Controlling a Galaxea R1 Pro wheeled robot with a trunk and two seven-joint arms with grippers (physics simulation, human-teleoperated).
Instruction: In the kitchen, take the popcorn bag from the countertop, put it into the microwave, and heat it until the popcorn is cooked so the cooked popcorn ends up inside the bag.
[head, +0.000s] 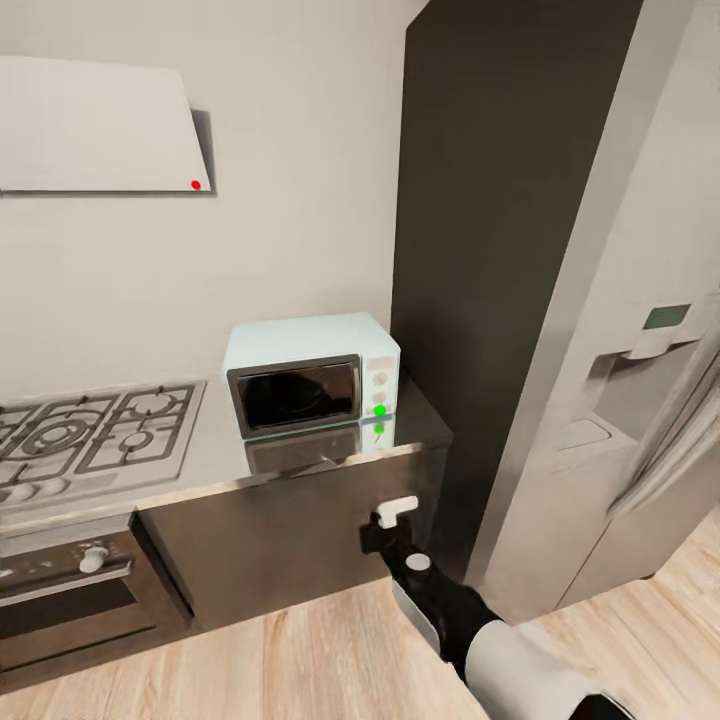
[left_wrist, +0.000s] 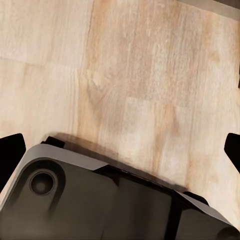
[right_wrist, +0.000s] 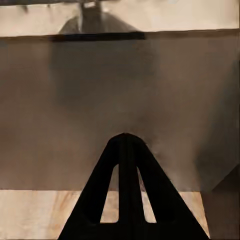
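Head view showed the microwave (head: 312, 385) standing on the grey counter (head: 215, 450), door closed and a green light lit on its panel, up above and beyond the right tool (head: 392, 518). That tool hung before the dark cabinet front (head: 290, 540) under the counter; in the right wrist view its fingers (right_wrist: 125, 165) were pressed together, gripping nothing. The left tool's fingertips (left_wrist: 11, 150) stood wide apart at the frame edges over the wood floor (left_wrist: 140, 70), empty.
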